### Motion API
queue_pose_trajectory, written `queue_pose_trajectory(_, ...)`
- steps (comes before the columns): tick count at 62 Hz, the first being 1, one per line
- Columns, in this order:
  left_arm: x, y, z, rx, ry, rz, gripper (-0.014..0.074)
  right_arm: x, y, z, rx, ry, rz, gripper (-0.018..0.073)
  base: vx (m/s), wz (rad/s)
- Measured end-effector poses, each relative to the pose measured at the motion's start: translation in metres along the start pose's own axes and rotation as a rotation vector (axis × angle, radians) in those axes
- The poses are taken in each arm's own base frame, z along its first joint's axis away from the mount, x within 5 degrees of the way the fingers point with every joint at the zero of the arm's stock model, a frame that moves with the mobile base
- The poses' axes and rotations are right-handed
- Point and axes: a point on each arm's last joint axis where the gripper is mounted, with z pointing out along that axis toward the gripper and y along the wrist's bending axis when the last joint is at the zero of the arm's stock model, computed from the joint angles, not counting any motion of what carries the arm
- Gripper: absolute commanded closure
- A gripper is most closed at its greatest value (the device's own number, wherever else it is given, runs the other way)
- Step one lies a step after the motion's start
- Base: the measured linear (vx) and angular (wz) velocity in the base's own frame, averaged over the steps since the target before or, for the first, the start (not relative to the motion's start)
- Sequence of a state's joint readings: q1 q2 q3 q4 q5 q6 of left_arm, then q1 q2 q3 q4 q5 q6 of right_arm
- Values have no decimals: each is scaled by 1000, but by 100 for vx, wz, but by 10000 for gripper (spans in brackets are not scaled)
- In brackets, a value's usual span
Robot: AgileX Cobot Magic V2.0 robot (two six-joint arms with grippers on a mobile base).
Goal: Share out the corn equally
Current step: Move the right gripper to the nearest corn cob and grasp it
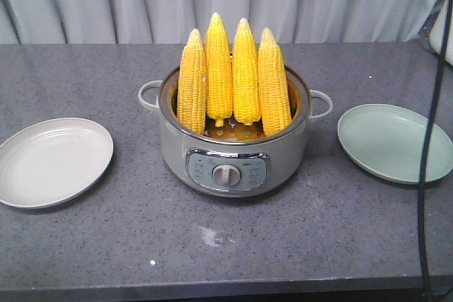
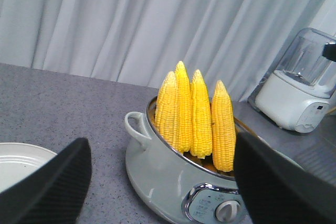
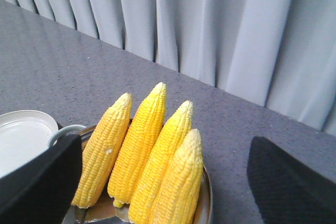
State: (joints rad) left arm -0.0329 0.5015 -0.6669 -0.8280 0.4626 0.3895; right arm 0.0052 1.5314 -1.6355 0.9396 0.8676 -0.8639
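Note:
Several bright yellow cobs of corn [image 1: 233, 76] stand upright, tips up, side by side in a pale green electric pot [image 1: 233, 153] at the table's middle. In the left wrist view the corn [image 2: 194, 114] and the pot [image 2: 163, 177] lie ahead of my left gripper [image 2: 160, 156], which is open and holds nothing. Its dark fingers [image 2: 47, 187] frame the pot from a distance. My right gripper [image 3: 165, 148] is open too, hanging above and to the right of the corn [image 3: 144, 145] with nothing between its fingers [image 3: 291, 182].
A pale plate [image 1: 53, 162] lies left of the pot and a green plate [image 1: 393, 143] lies to its right. A blender [image 2: 299, 87] stands at the far right. A black cable [image 1: 425, 175] hangs down the right side. Curtains close off the back.

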Motion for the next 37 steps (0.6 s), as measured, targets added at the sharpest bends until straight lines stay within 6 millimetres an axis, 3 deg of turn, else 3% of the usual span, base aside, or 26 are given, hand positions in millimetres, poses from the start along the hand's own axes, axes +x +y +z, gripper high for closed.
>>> queue_pose_trajectory(7, 0, 0, 0, 0, 0, 0, 59, 0, -17, 45, -54, 42, 3, -41, 0, 0)
queue_pose_trajectory(18, 0, 0, 0, 0, 0, 0, 59, 15, -23, 103, -80, 116, -4, -35, 0, 0)
queue_pose_trajectory(37, 0, 0, 0, 1, 3, 0, 59, 53, -38, 148, -67, 220, 51, -35, 0, 0)
